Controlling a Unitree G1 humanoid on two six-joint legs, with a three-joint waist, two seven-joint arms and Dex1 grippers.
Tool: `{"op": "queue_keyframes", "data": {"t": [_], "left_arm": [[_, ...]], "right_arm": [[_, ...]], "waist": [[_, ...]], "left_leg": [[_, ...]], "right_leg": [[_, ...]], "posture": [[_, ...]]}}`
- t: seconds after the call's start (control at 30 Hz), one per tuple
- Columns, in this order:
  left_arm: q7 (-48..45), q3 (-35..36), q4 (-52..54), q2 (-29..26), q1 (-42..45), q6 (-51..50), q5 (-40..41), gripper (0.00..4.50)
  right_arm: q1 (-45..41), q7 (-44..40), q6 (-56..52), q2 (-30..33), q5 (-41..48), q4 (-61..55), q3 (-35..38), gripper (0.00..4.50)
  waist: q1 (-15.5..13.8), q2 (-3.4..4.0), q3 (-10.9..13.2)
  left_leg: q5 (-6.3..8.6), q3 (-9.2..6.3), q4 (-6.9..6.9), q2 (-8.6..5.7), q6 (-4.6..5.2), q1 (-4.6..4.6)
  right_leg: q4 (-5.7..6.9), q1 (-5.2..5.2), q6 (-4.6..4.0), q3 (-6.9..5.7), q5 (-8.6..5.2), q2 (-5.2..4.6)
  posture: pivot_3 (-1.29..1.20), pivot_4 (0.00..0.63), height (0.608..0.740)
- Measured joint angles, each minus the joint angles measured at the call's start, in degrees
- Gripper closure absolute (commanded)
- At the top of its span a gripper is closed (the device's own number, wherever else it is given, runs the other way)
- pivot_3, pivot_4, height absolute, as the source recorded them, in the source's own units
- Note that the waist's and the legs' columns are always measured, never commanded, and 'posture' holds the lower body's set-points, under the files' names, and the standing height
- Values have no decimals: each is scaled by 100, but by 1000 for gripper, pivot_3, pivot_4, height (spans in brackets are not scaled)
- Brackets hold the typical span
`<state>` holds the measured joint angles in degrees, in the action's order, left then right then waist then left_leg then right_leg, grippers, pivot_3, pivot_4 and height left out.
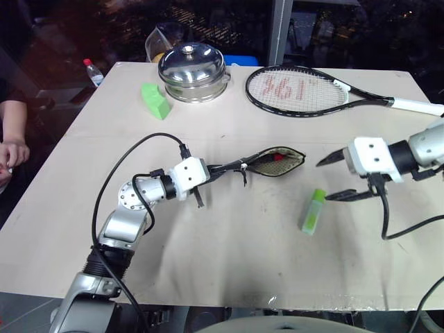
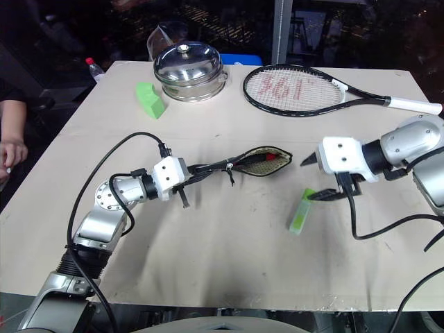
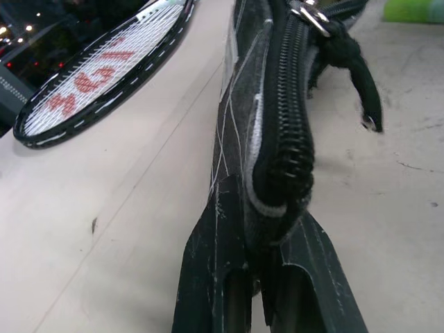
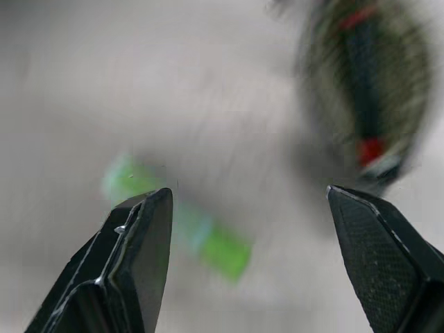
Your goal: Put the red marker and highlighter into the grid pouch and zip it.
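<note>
Left gripper [image 1: 220, 168] clamped on the closed end of the soft, floppy grid pouch [image 1: 276, 161], its mouth gaping with the red marker [image 1: 278, 157] inside, right gripper [image 1: 338, 176] spread wide above the highlighter [image 1: 312, 211] lying on the table [image 1: 229, 263], light and slick, best pinched mid-barrel

A round, shiny steel pot with a knobbed lid [image 1: 193, 71] is sitting near the far edge of the pale beige tabletop [image 1: 229, 250]. Just beside it, toward the left, an opaque green wedge-shaped block [image 1: 155, 100] is lying. To the right of the pot, a black-framed tennis racket with white strings, red lettering and a white grip [image 1: 305, 90] is lying flat. A small clear plastic bottle with a red cap [image 1: 93, 71] is standing at the far left corner. A person's hand [image 1: 14, 154] is resting at the left edge.
</note>
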<state>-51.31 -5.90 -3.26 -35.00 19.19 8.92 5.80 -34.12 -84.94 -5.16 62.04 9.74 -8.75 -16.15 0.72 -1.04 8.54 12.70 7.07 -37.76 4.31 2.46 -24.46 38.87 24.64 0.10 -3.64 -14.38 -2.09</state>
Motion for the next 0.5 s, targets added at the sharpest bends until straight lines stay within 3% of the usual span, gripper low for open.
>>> {"op": "queue_keyframes", "data": {"t": [0.13, 0.27, 0.37, 0.4, 0.43, 0.47, 0.5], "left_arm": [[-28, 23, -27, -37, 38, 28, 1, 4500], [-23, 61, 51, -54, -53, 33, 7, 4500], [-3, 81, 164, -61, -178, 13, 1, 4500], [19, 88, 192, -68, -219, -3, 1, 4500], [37, 91, 223, -70, -260, -26, -3, 4500], [45, 93, 231, -72, -272, -34, -4, 4500], [49, 93, 231, -72, -275, -36, -5, 4500]], "right_arm": [[-135, -120, 1657, -521, -813, 902, -636, 934], [-363, -240, 2614, -883, -1295, 1626, -1062, 934], [-599, -380, 2991, -1066, -1490, 2117, -1298, 1651], [-657, -437, 3034, -1072, -1484, 2204, -1367, 2093], [-713, -487, 3052, -1086, -1467, 2310, -1441, 2260], [-732, -494, 3053, -1116, -1455, 2384, -1443, 2821], [-747, -494, 3052, -1136, -1453, 2424, -1443, 2990]], "waist": [[4, 3, 2], [2, 4, 3], [4, 4, 3], [4, 3, 3], [6, 3, 2], [12, -2, 1], [16, -2, 1]], "left_leg": [[-2, 15, -2, 0, -3, 4], [-13, 27, -3, 1, -22, 5], [-13, 34, -2, 3, -22, 10], [-13, 34, -2, 7, -22, 11], [-13, 36, -2, 9, -22, 13], [-13, 43, -2, 12, -21, 23], [-10, 47, -2, 12, -17, 29]], "right_leg": [[3, 1, 2, 7, 0, 6], [1, 1, -12, 14, 8, 6], [2, 0, -13, 20, 8, 7], [2, 0, -13, 21, 8, 7], [2, -2, -13, 22, 8, 7], [2, -7, -13, 27, 9, 7], [3, -9, -13, 30, 9, 7]], "posture": [[0, 150, 740], [0, 150, 740], [0, 150, 740], [0, 150, 740], [0, 150, 740], [0, 150, 740], [0, 150, 740]]}}
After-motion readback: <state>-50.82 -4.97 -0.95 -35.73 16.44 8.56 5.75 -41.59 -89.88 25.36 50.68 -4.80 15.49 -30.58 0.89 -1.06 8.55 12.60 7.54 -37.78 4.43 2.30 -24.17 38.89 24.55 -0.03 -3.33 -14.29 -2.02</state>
